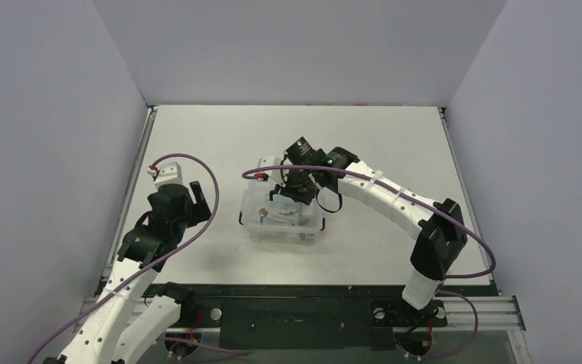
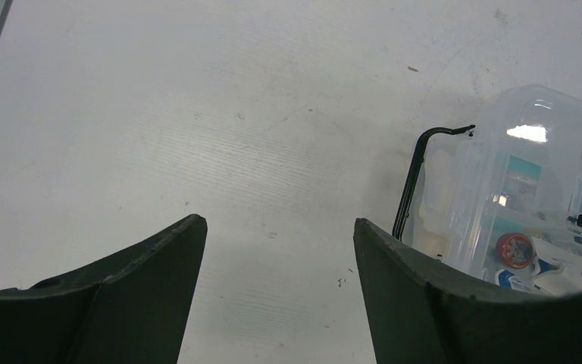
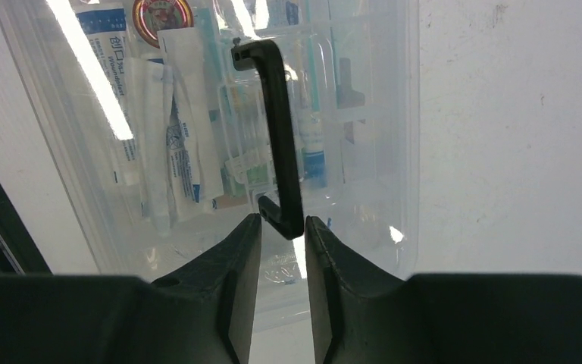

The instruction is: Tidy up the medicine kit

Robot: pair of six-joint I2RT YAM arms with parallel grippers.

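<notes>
The medicine kit (image 1: 284, 220) is a clear plastic box in the middle of the table, with packets and tubes (image 3: 174, 144) inside. A clear lid with a black handle (image 3: 284, 129) lies on top of it. My right gripper (image 3: 283, 224) hangs right over the lid. Its jaws are a little apart, and the handle's near end sits between the fingertips. From above, the right gripper (image 1: 297, 193) is over the kit's far side. My left gripper (image 2: 279, 221) is open and empty over bare table, left of the kit (image 2: 523, 189).
A thin black wire clip (image 2: 413, 182) stands out from the kit's side nearest the left gripper. A small round red tin (image 2: 514, 248) shows through the kit's wall. White walls close in the table (image 1: 220, 136) on three sides. A metal rail runs along its left edge.
</notes>
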